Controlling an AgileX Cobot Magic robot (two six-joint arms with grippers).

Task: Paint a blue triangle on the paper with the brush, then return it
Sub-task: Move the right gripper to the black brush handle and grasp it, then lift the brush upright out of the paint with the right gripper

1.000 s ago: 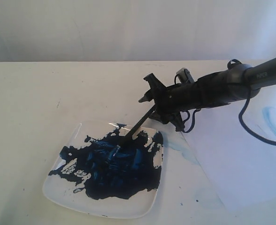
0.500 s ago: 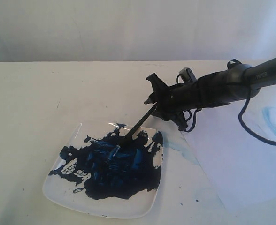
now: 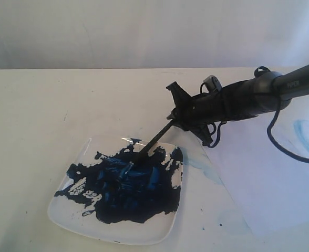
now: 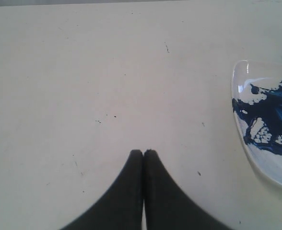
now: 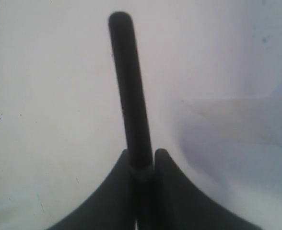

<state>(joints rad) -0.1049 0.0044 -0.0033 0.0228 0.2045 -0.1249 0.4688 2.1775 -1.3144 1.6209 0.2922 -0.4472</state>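
At frame centre the right gripper (image 3: 174,116) clamps the brush (image 3: 153,139) handle, bristles in blue paint (image 3: 128,194) on the plate (image 3: 65,215), lower left. The left gripper (image 4: 143,154) is closed, empty, above the bench (image 4: 59,72).

Lab setup: bare white table (image 3: 39,105), plain backdrop (image 3: 144,31)

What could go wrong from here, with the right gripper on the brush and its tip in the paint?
The thin brush could swivel or slip in the right gripper. Its tip sits in thick paint, so it may come up overloaded and drip on the table before reaching the paper.
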